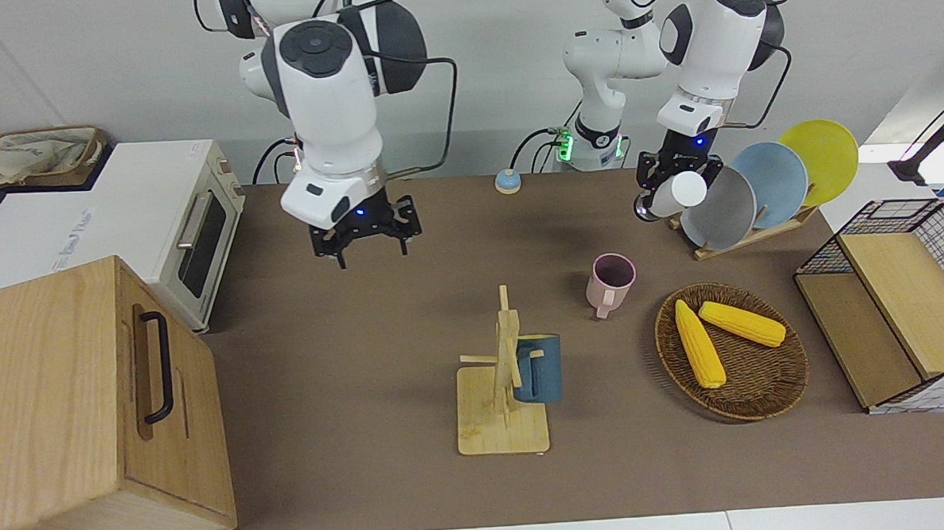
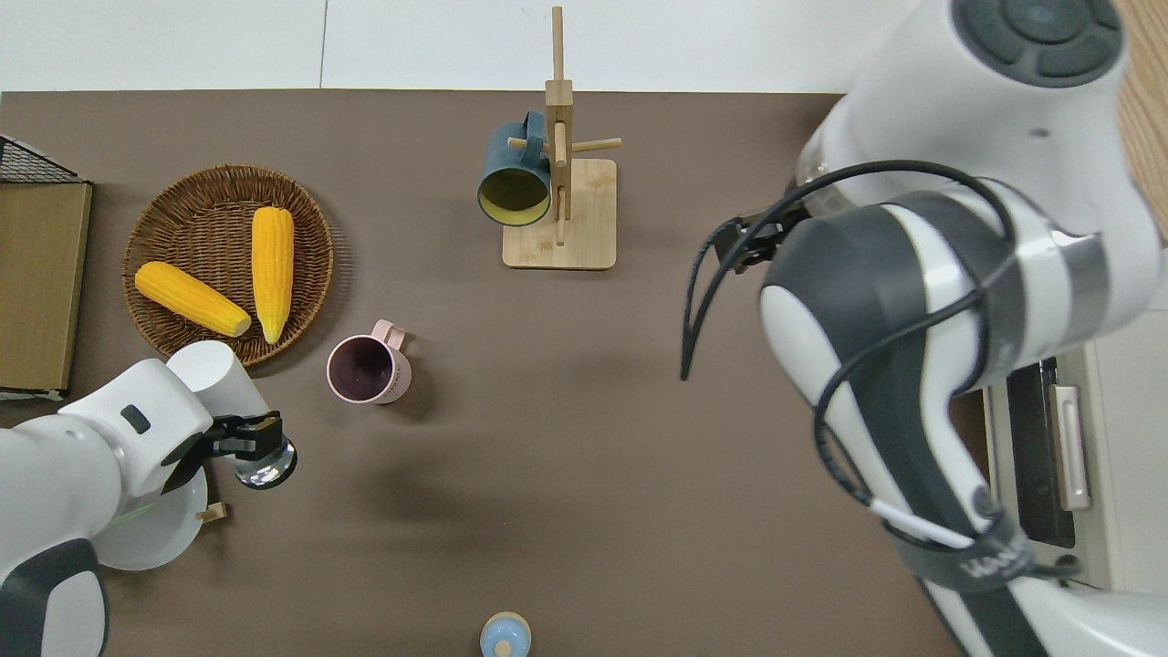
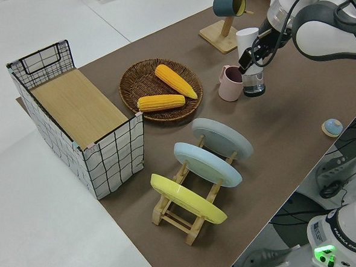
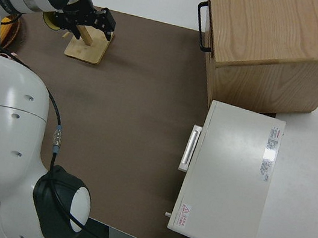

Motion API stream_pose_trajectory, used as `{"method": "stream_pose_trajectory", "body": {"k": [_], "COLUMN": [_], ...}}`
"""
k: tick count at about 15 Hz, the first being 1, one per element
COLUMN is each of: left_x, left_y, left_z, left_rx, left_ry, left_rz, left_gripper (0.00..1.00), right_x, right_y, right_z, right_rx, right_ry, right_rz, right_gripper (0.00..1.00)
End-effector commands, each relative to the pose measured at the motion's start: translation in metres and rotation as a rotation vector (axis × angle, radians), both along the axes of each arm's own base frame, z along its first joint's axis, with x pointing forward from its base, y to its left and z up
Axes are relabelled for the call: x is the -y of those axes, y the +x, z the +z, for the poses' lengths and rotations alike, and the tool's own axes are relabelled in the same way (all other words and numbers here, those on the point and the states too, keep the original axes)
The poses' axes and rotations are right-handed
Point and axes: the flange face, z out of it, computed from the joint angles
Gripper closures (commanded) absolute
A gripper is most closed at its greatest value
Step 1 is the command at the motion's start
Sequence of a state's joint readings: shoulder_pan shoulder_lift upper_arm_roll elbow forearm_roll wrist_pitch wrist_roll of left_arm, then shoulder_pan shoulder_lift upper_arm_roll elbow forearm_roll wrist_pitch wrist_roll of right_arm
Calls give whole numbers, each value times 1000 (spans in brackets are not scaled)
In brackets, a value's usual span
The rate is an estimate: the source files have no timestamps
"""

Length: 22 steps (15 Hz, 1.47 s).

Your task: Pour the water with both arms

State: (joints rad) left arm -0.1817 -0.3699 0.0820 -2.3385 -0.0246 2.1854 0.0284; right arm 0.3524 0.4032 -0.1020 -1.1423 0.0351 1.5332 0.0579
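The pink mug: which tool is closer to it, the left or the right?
Left. The left tool, holding a white bottle, hangs beside the pink mug; the right tool is open, nearer the toaster oven.

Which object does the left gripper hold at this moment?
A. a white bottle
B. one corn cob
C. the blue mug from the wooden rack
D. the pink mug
A. The left gripper is closed around a white bottle, held tilted in the air, while the pink mug stands on the table, both corn cobs lie in the wicker basket, and the blue mug hangs on its rack.
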Motion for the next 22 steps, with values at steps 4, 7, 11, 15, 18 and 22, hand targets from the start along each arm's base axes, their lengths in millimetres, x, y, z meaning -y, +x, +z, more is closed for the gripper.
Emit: {"method": "stream_pose_trajectory", "body": {"k": [4,7,11,15,18,22], "left_x": [27,37,51,58,59,59], "left_y": [-17,-18,-12,-5,-5,-3], "left_z": [-11,-27,-45,-65,-73,-78], "left_rx": [1,-19,-40,-63,-96,-128], "left_ry": [18,15,-6,-3,4,9], "left_rz": [-24,-36,-47,-56,-61,-61], "left_gripper": [1000,1000,1000,1000,1000,1000], "right_x": [129,134,141,149,154,177], "right_y": [-38,-56,-65,-67,-73,-79], "right_z": [-1,-6,9,42,43,40], "right_rx": [-1,40,72,102,50,-4], "right_ry": [35,29,27,16,12,5], "right_rz": [8,-4,-19,-29,-42,-82], "right_gripper": [17,17,17,17,17,17]}}
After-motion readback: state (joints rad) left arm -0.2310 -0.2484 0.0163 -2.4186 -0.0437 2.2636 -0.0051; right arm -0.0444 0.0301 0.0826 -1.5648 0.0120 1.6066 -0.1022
